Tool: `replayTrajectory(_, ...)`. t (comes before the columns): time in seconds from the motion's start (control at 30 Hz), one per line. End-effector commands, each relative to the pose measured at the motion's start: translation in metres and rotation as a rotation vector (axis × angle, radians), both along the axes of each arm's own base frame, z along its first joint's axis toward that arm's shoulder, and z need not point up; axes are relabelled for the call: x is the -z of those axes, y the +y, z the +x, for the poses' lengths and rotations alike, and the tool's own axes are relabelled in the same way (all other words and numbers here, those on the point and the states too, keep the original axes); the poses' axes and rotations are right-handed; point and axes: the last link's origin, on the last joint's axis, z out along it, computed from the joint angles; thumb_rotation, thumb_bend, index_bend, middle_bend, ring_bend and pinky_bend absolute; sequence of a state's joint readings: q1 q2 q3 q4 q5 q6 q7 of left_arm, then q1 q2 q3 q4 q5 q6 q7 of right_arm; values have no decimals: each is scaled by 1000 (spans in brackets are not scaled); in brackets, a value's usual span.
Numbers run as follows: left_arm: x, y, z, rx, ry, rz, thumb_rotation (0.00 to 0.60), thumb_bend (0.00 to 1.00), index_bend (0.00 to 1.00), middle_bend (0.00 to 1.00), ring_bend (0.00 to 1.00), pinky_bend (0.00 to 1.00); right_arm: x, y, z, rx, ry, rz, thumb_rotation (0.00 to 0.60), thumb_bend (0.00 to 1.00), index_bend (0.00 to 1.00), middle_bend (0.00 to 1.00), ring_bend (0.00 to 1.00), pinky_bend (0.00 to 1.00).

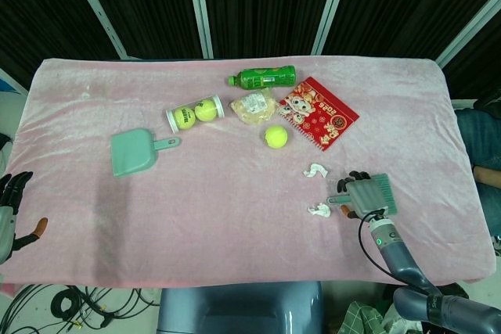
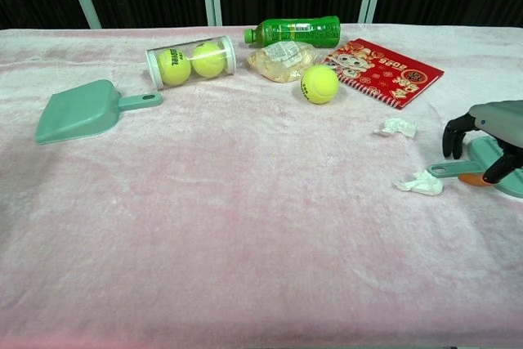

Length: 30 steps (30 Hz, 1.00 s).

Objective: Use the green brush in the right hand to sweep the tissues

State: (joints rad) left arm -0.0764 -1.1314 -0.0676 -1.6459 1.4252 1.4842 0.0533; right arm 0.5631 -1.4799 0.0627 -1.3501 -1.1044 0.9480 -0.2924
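Note:
The green brush (image 1: 381, 191) lies flat on the pink cloth at the right, its handle (image 2: 445, 170) pointing left. My right hand (image 2: 489, 132) hovers low over it, fingers curved down on both sides of the handle without closing on it. One crumpled tissue (image 2: 421, 184) lies just off the handle's tip, and a second tissue (image 2: 395, 127) lies a little farther back. Both tissues show in the head view too, the nearer tissue (image 1: 319, 210) and the farther tissue (image 1: 315, 170). My left hand (image 1: 9, 207) hangs open off the table's left front edge.
A green dustpan (image 2: 78, 110) lies at the left. Along the back stand a tube of tennis balls (image 2: 189, 61), a green bottle (image 2: 296, 31), a snack bag (image 2: 280, 60), a loose tennis ball (image 2: 319, 84) and a red notebook (image 2: 384, 71).

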Motion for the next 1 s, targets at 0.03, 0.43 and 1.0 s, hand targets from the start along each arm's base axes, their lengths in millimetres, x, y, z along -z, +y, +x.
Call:
replayTrajectory(0.03, 0, 0, 0, 0, 1, -1, 600, 305, 71, 86, 0, 0, 0, 0, 0, -2, 3, 0, 600, 238, 459, 422, 190, 188)
replayTrajectory(0.43, 0, 0, 0, -2, 3, -2, 600, 305, 73, 86, 0, 0, 5, -2, -5, 11, 11, 17, 600, 291, 494, 438, 196, 188)
replayTrajectory(1.0, 0, 0, 0, -2, 4, -7, 600, 305, 83, 85, 10, 0, 9, -2, -5, 8, 21, 37, 600, 326, 538, 483, 224, 188)
